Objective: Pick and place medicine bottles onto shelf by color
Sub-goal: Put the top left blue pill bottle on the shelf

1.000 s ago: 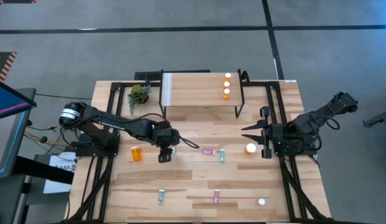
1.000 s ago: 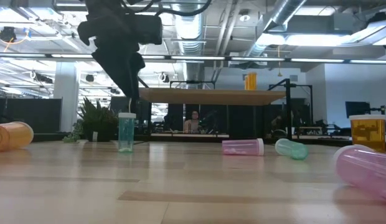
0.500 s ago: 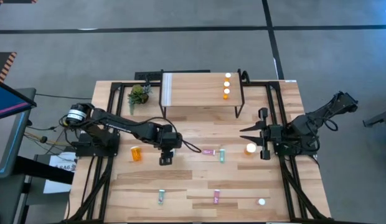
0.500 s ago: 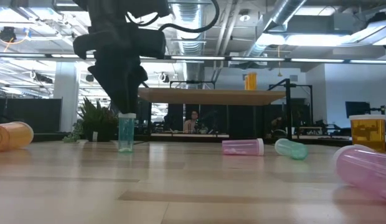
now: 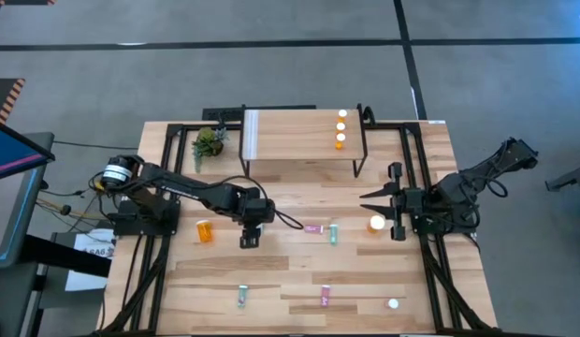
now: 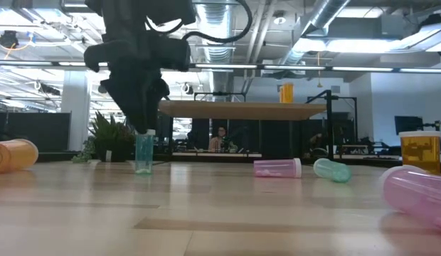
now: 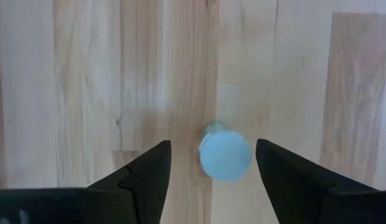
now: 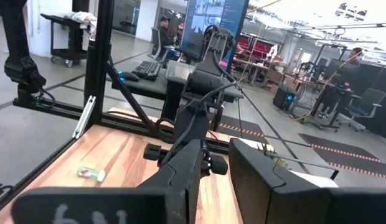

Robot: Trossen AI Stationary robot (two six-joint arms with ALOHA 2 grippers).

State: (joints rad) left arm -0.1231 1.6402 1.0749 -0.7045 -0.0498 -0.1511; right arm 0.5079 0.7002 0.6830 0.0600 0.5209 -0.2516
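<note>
Left hand (image 7: pixel 211 165) poised directly above upright teal bottle (image 6: pixel 144 151) at mid-surface, fingers spread either side of its cap, no contact. Right hand (image 5: pixel 376 211) parked near right edge beside an upright orange bottle (image 5: pixel 376 223), fingers slightly parted, empty. Shelf (image 5: pixel 299 136) at far edge: three orange bottles (image 5: pixel 341 128) at one end, remainder bare. Eight loose bottles visible on surface (image 5: pixel 271 271), well spaced.

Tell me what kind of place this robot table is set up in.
Probably an open-plan robotics lab or workshop. Behind the wooden table the low view shows exposed ceiling ducts and strip lights, and the right wrist view shows a large monitor, desks with office chairs and people seated at work.
</note>
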